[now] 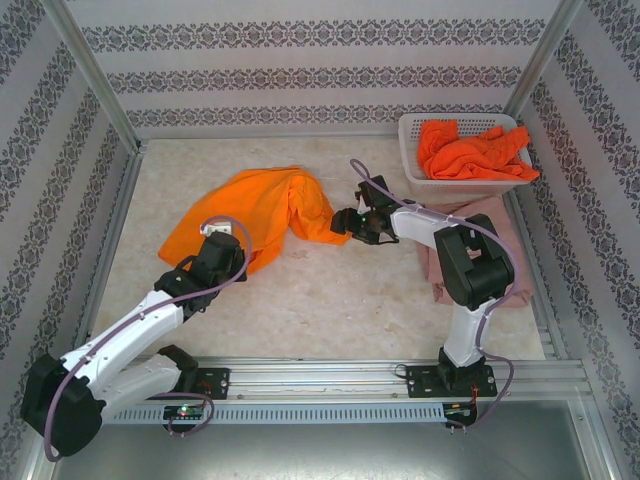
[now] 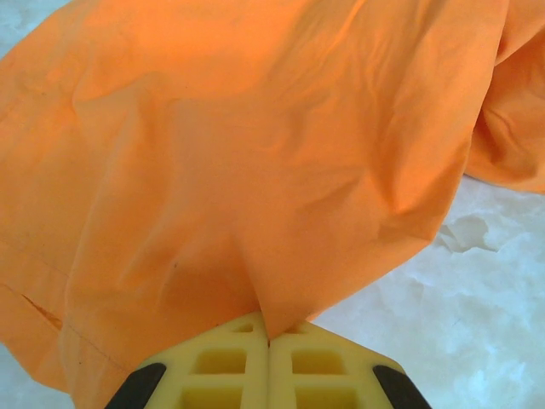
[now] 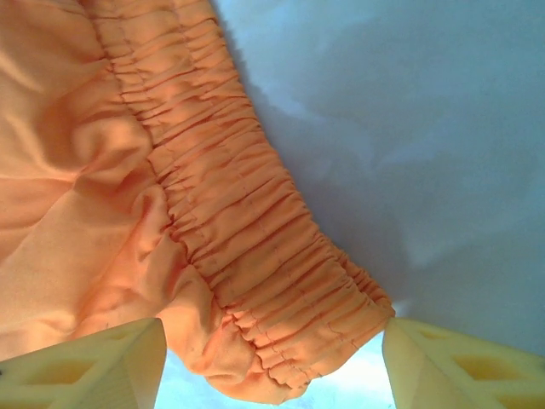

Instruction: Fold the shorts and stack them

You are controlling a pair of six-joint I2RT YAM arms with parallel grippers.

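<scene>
Left gripper (image 2: 269,339) pressed together, pinching edge of soft orange cloth shorts (image 2: 255,153). Right gripper (image 3: 272,362) spread, straddling their gathered waistband (image 3: 255,230) over pale table (image 3: 409,128).

A white mesh basket (image 1: 412,150) is sitting at the far right corner of the pale marbled desk (image 1: 330,290). Patterned walls (image 1: 320,70) are enclosing it.
</scene>
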